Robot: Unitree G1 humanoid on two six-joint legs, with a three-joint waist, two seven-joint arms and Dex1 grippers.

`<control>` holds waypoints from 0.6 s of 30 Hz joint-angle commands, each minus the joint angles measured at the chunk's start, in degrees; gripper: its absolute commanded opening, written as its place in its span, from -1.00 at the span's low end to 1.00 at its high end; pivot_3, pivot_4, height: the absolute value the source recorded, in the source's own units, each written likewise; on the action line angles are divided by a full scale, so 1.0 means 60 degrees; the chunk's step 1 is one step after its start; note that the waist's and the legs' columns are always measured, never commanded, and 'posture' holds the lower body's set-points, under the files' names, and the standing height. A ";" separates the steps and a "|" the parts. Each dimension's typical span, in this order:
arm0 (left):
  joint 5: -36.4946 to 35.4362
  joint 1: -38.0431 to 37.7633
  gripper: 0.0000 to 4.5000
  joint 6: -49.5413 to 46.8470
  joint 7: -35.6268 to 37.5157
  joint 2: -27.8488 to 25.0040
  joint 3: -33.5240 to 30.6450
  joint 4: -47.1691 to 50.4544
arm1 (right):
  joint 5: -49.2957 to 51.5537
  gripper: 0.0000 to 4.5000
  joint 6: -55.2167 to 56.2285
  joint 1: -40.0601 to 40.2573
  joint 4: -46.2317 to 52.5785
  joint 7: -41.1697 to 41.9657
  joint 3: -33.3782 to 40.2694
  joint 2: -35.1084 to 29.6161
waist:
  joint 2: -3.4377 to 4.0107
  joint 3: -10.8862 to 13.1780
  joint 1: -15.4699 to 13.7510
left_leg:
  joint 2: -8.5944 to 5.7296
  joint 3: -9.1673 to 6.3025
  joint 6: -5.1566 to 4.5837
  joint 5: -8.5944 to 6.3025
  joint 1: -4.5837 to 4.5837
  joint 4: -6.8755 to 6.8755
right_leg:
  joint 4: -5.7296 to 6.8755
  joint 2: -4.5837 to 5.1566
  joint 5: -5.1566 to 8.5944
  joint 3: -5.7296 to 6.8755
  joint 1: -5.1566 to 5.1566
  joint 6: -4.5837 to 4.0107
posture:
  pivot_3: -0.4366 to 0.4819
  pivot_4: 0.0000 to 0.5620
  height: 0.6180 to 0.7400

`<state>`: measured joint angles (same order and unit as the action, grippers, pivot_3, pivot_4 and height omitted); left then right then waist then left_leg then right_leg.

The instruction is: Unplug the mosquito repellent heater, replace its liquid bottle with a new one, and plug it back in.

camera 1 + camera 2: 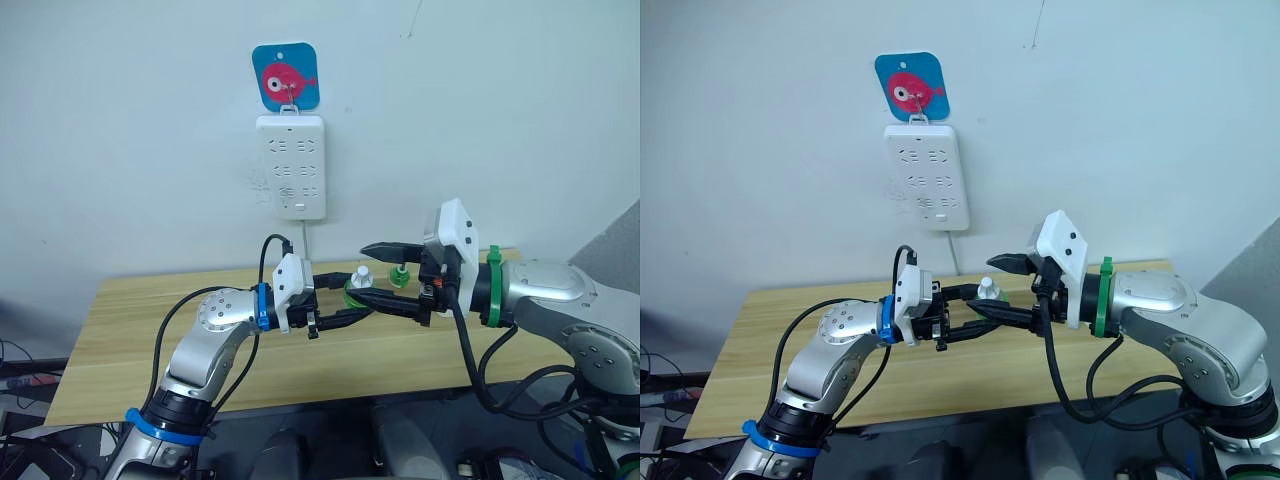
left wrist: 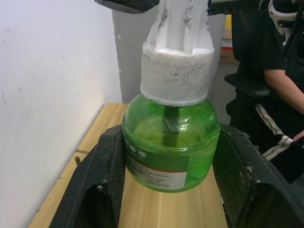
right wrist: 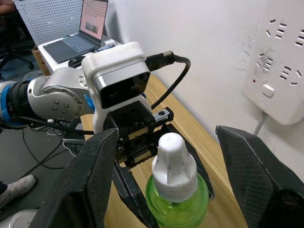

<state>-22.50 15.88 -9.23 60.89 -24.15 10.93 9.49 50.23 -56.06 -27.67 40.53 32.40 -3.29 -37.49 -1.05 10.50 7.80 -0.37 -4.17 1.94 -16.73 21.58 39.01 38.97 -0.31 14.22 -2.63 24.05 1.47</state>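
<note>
Currently my left gripper (image 1: 345,300) clamps the green liquid bottle (image 2: 170,145) above the wooden table (image 1: 140,330); my right gripper (image 3: 166,156) straddles its white cap (image 3: 172,161), fingers spread. Closing off-centre could twist it loose.

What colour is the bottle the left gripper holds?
Clear green bottle with a white cap, best in the left wrist view.

A white power strip (image 1: 290,166) is mounted upright on the wall above the back edge of the wooden table (image 1: 120,330), hung beneath a blue square hook plate (image 1: 285,76) printed with a pink fish. A laptop (image 3: 85,28) is seen open on a separate white desk.
</note>
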 commanded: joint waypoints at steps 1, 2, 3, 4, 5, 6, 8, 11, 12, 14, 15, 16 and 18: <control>-0.0069 0.0008 0.00 0.0222 0.0042 -0.0006 -0.0045 0.0325 | -0.0131 0.13 0.0217 -0.0134 -0.0016 0.0073 -0.0160 0.0127 | 0.0000 0.0000 0.0008 | 0.0002 -0.0004 0.0000 0.0000 -0.0002 0.0000 | 0.0001 -0.0001 0.0000 0.0002 -0.0001 0.0000 | -0.45 -0.57 1.00; -0.0068 -0.0003 0.00 0.0218 0.0034 -0.0011 -0.0048 0.0338 | -0.0150 0.00 0.0240 -0.0119 -0.0025 0.0091 -0.0175 0.0128 | 0.0001 -0.0001 0.0008 | 0.0002 -0.0006 0.0000 0.0000 -0.0003 0.0000 | 0.0004 -0.0001 0.0000 0.0001 0.0000 0.0000 | -0.45 -0.57 1.00; -0.0065 -0.0009 0.00 0.0214 0.0027 -0.0013 -0.0049 0.0343 | -0.0144 -0.17 0.0257 -0.0109 -0.0038 0.0093 -0.0169 0.0146 | 0.0001 -0.0001 0.0008 | 0.0004 -0.0009 0.0000 0.0000 -0.0005 0.0000 | 0.0005 -0.0004 0.0000 0.0003 -0.0002 0.0000 | -0.45 -0.57 1.00; -0.0063 -0.0018 0.00 0.0214 0.0023 -0.0016 -0.0050 0.0348 | -0.0137 -0.35 0.0268 -0.0096 -0.0041 0.0095 -0.0157 0.0162 | 0.0001 -0.0001 0.0008 | 0.0005 -0.0009 0.0000 0.0000 -0.0005 0.0000 | 0.0005 -0.0006 0.0000 0.0004 -0.0002 0.0000 | -0.44 -0.57 1.00; -0.0058 -0.0029 0.00 0.0227 0.0029 -0.0023 -0.0053 0.0336 | -0.0160 -0.49 0.0290 -0.0088 -0.0031 0.0137 -0.0170 0.0139 | 0.0001 -0.0001 0.0010 | 0.0006 -0.0009 0.0000 0.0001 -0.0006 0.0000 | 0.0005 -0.0008 0.0000 0.0004 -0.0002 0.0000 | -0.45 -0.57 1.00; -0.0053 -0.0036 0.00 0.0232 0.0034 -0.0026 -0.0058 0.0318 | -0.0183 -0.64 0.0317 -0.0076 -0.0025 0.0180 -0.0173 0.0111 | 0.0002 -0.0001 0.0012 | 0.0006 -0.0008 0.0000 0.0000 -0.0007 0.0000 | 0.0005 -0.0008 0.0000 0.0004 -0.0002 0.0000 | -0.45 -0.57 1.00; -0.0034 -0.0052 0.00 0.0241 0.0050 -0.0034 -0.0056 0.0288 | -0.0239 -0.84 0.0402 -0.0043 0.0027 0.0312 -0.0160 0.0025 | 0.0002 -0.0001 0.0013 | 0.0006 -0.0007 0.0000 0.0000 -0.0007 0.0000 | 0.0005 -0.0009 0.0000 0.0004 -0.0002 0.0001 | -0.45 -0.56 1.00; 0.0005 -0.0102 0.00 0.0252 0.0090 -0.0069 -0.0042 0.0246 | -0.0229 -0.84 0.0532 -0.0035 0.0157 0.0453 -0.0028 -0.0047 | 0.0002 -0.0001 0.0014 | 0.0005 -0.0007 0.0000 0.0000 -0.0006 0.0000 | 0.0005 -0.0008 0.0000 0.0003 -0.0001 0.0000 | -0.46 -0.57 1.00; 0.0033 -0.0113 0.00 0.0257 0.0105 -0.0085 -0.0037 0.0216 | -0.0180 -0.84 0.0582 -0.0065 0.0179 0.0453 0.0079 -0.0040 | 0.0002 -0.0001 0.0015 | 0.0005 -0.0006 0.0000 0.0000 -0.0007 0.0000 | 0.0005 -0.0008 0.0000 0.0003 -0.0001 0.0000 | -0.46 -0.57 1.00; 0.0152 -0.0127 0.00 0.0269 0.0106 -0.0157 -0.0023 0.0109 | -0.0081 -0.84 0.0669 -0.0214 0.0187 0.0390 0.0349 -0.0043 | 0.0002 -0.0001 0.0015 | 0.0006 -0.0008 0.0000 0.0000 -0.0006 0.0000 | 0.0004 -0.0008 0.0000 0.0004 -0.0001 0.0000 | -0.46 -0.59 1.00; 0.0214 -0.0132 0.00 0.0274 0.0104 -0.0199 -0.0017 0.0039 | -0.0024 -0.84 0.0692 -0.0308 0.0166 0.0355 0.0496 -0.0041 | 0.0002 -0.0002 0.0015 | 0.0006 -0.0008 0.0000 0.0000 -0.0006 0.0000 | 0.0005 -0.0008 0.0000 0.0004 -0.0001 0.0000 | -0.46 -0.59 1.00; 0.0275 -0.0166 0.00 0.0251 0.0070 -0.0248 -0.0041 -0.0063 | 0.0113 -0.84 0.0696 -0.0457 0.0093 0.0218 0.0750 0.0021 | 0.0002 -0.0002 0.0021 | 0.0006 -0.0007 0.0000 0.0001 -0.0007 0.0000 | 0.0005 -0.0008 0.0000 0.0004 -0.0002 0.0000 | -0.46 -0.59 1.00; 0.0334 -0.0273 0.00 0.0119 -0.0037 -0.0354 -0.0146 -0.0275 | 0.0192 -0.84 0.0720 -0.0692 -0.0043 0.0003 0.1105 0.0045 | 0.0003 -0.0002 0.0023 | 0.0005 -0.0003 0.0000 0.0001 -0.0009 0.0000 | 0.0006 -0.0009 0.0000 0.0001 -0.0001 0.0000 | -0.46 -0.58 1.00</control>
<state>-20.93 14.87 -8.44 61.30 -25.69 10.94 8.16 50.33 -53.21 -30.13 39.70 33.50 -0.29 -37.32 -1.03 10.48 7.94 -0.34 -4.18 1.94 -16.72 21.52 39.01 39.00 -0.36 14.22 -2.62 24.04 1.47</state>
